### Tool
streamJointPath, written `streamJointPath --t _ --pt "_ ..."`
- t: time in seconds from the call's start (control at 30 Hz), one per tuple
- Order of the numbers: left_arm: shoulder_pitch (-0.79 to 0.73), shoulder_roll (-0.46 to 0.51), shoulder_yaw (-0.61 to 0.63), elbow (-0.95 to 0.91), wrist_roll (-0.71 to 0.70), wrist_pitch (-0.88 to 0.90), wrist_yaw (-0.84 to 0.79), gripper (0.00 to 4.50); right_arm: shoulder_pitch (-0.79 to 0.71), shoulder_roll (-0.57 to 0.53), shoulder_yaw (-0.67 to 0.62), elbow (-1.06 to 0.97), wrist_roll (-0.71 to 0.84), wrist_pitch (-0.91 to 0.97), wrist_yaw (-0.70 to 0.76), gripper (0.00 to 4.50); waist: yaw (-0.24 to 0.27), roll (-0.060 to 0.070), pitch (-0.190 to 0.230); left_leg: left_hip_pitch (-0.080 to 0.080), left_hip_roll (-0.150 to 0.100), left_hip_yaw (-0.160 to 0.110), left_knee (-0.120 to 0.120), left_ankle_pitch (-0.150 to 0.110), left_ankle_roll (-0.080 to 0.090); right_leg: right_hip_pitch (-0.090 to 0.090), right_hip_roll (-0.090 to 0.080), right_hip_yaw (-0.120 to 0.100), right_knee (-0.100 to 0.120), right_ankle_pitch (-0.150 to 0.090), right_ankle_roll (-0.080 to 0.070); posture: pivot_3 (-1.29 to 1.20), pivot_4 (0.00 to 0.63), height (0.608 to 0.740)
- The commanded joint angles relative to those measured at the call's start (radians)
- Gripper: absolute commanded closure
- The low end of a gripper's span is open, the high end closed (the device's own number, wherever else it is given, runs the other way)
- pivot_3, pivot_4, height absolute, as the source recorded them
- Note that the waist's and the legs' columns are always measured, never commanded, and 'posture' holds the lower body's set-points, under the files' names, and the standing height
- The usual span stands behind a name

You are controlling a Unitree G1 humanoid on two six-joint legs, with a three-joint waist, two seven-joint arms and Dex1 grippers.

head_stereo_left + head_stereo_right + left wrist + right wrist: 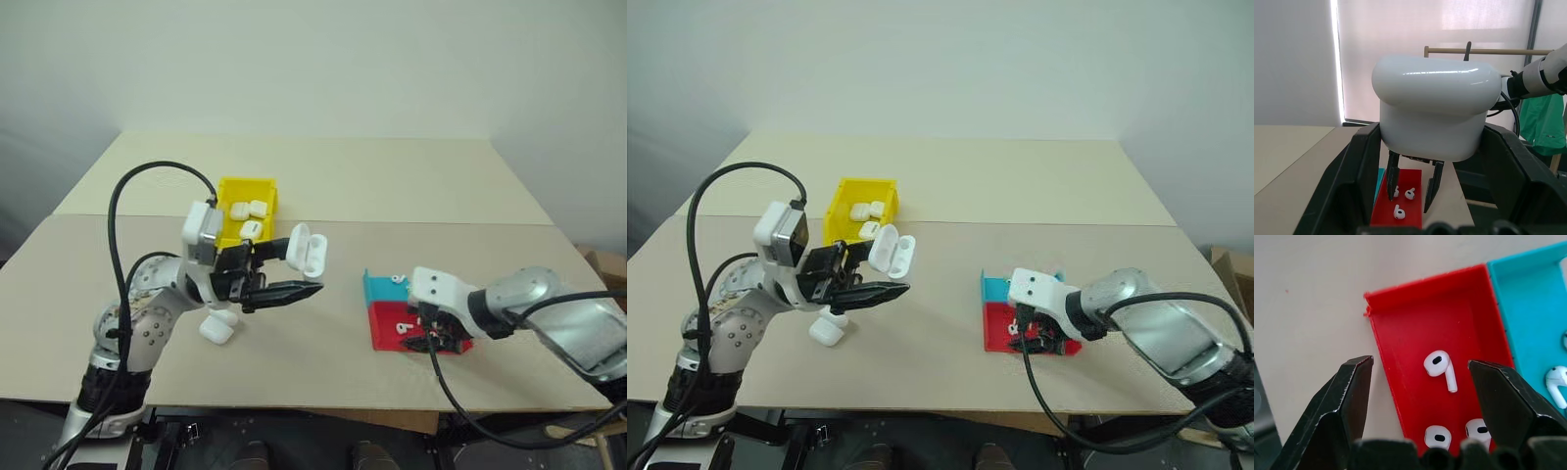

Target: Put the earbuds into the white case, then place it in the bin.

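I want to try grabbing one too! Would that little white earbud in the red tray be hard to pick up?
Probably a bit tricky. The earbud looks smooth and glossy, so it may slip. Its rounded head and thin stem suggest it could spin or skid across the red tray when nudged. It looks tiny between the right gripper's open jaws, so likely very light.

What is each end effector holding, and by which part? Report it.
The left end effector holds the open white case by its lower body, lid flipped up. The right end effector holds nothing; it hangs open over an earbud in the red tray.
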Motion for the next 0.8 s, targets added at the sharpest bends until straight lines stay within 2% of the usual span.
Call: streamJointPath --t 0.03,0.13,0.23,0.3,0.8 --pt "0.008 0.003 0.023 -0.052 0.002 -0.003 0.020 1.74 -0.035 0.007 0.024 0.025 -0.076 -0.057 0.039 0.85 0.000 0.000 0.000 0.000 0.000 0.000 0.000 0.000 0.000 0.000 0.000 0.000 0.000 0.000 0.000 0.00 0.150 0.740" --pt "0.021 -0.001 0.019 -0.068 0.003 -0.002 0.034 1.74 -0.047 0.025 0.039 0.056 -0.117 -0.079 0.063 0.85 0.000 0.000 0.000 0.000 0.000 0.000 0.000 0.000 0.000 0.000 0.000 0.000 0.000 0.000 0.000 0.00 0.150 0.740" --pt "0.031 -0.001 0.020 -0.083 -0.002 0.001 0.044 1.74 -0.055 0.040 0.032 0.069 -0.132 -0.095 0.100 1.47 -0.001 0.000 0.000 0.000 0.000 0.000 0.000 0.000 0.000 0.000 0.000 0.000 0.000 0.000 0.000 0.00 0.150 0.740" --pt "0.034 0.001 0.023 -0.090 -0.006 0.004 0.050 1.74 -0.051 0.047 0.020 0.069 -0.141 -0.107 0.112 2.09 0.000 0.000 0.000 0.000 0.000 0.000 0.000 0.000 0.000 0.000 0.000 0.000 0.000 0.000 0.000 0.00 0.150 0.740" --pt "0.061 0.013 0.015 -0.124 0.002 0.020 0.071 1.74 -0.063 0.108 0.024 0.145 -0.236 -0.166 0.169 2.09 0.000 0.000 0.000 0.000 0.000 0.000 0.000 0.000 0.000 0.000 0.000 0.000 0.000 0.000 0.000 0.00 0.150 0.740"
